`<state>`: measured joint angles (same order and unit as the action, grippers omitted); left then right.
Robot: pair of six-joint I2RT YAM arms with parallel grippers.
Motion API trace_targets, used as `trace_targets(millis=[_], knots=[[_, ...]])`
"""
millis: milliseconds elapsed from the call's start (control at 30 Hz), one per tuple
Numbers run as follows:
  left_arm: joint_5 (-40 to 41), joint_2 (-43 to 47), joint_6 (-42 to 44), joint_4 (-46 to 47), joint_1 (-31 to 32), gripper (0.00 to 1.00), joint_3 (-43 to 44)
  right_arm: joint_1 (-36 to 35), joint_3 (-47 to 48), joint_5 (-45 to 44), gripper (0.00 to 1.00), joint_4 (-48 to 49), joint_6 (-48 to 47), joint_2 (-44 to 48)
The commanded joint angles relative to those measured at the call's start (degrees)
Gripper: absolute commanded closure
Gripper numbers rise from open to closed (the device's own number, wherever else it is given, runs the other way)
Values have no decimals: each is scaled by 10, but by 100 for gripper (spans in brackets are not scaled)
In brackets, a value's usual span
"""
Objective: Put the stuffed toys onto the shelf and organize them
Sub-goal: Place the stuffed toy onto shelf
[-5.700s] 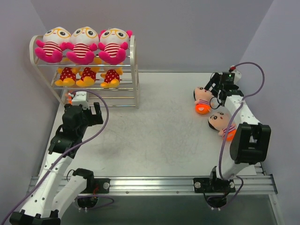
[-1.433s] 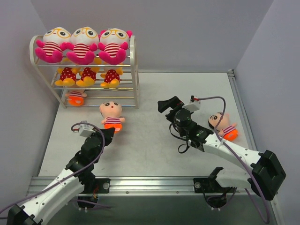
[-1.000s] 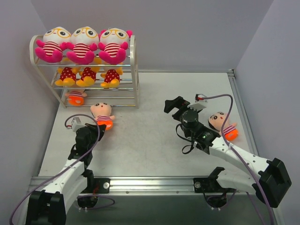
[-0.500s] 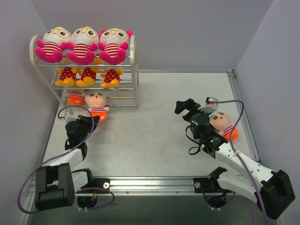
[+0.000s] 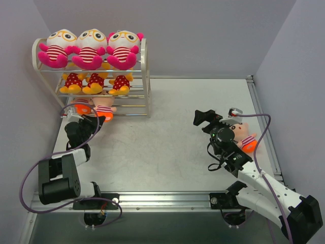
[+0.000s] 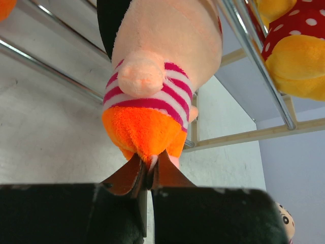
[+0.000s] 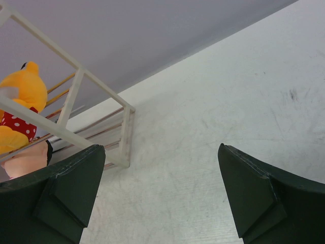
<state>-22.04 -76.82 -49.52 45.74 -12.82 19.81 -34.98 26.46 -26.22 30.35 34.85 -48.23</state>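
Newly inside the shelf [image 5: 148,86] at upper left, the peach doll [image 5: 105,103] hangs pinched by my left claw [image 6: 148,175]; right claw [image 7: 158,152] gapes wide.

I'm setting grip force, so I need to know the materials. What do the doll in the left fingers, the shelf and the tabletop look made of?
Doll: soft plush fabric with a fuzzy nap; the orange pants pucker where pinched.
Shelf: probably metal rods, smooth and glossy with sharp highlights; the side frames look cream-coated.
Tabletop: hard, matte grey-white and faintly scuffed; metal or laminate, I cannot tell which.
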Motion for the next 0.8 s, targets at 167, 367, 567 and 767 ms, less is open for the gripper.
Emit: trace_targets(millis=[167,367,567,767], knots=[[-57,-67,35,66,-18,98,63,-8,-10,-30,0,29,-22,25],[-58,-113,29,97,-21,98,80,-11,-14,-29,1,38,-25,20],[-67,-184,2,170,-28,97,94,-11,-16,-25,1,42,-29,15],[-78,-250,-25,243,-29,98,110,-11,-19,-21,1,49,-30,5]])
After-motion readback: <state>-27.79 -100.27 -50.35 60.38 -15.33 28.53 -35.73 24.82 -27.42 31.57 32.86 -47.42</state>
